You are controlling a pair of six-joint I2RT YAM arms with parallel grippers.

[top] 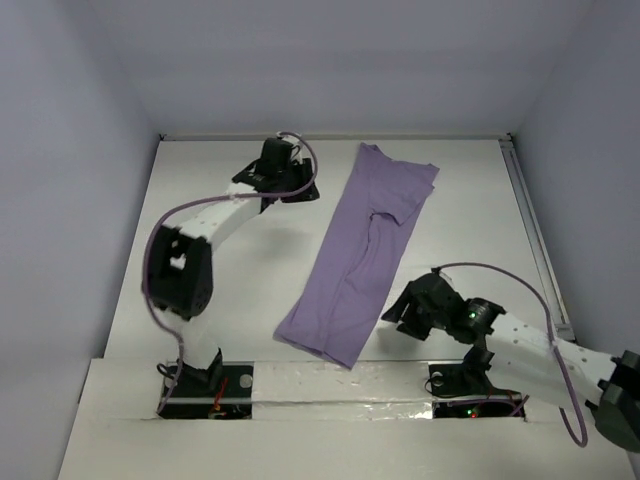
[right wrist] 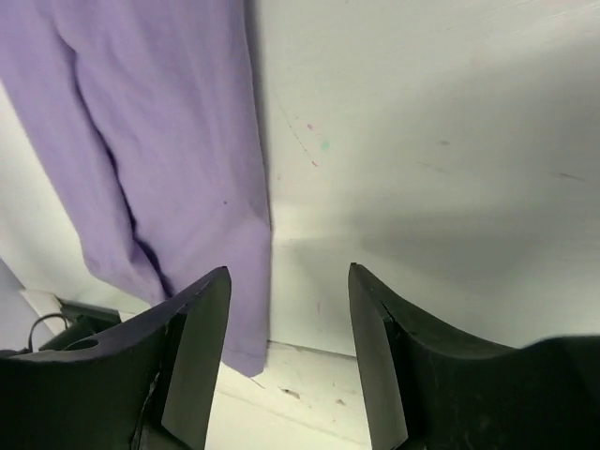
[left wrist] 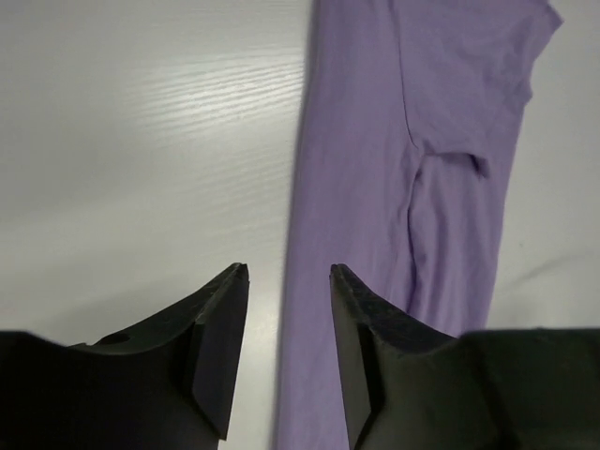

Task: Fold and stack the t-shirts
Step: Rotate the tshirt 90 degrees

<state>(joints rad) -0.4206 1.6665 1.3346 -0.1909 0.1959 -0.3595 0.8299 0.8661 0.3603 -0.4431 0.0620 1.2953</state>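
Note:
A lavender t-shirt lies on the white table, folded lengthwise into a long narrow strip. It runs from the far middle down toward the near edge, and its lower corner hangs just over that edge. My left gripper hovers left of the strip's far end. In the left wrist view the left gripper is open and empty, above the left edge of the t-shirt. My right gripper sits right of the strip's near end. Seen from the right wrist, the right gripper is open and empty, with the t-shirt to its left.
The white table is walled on three sides. A metal rail runs along its right side. A taped ledge with both arm bases borders the near edge. The left arm's elbow rises over the table's left part.

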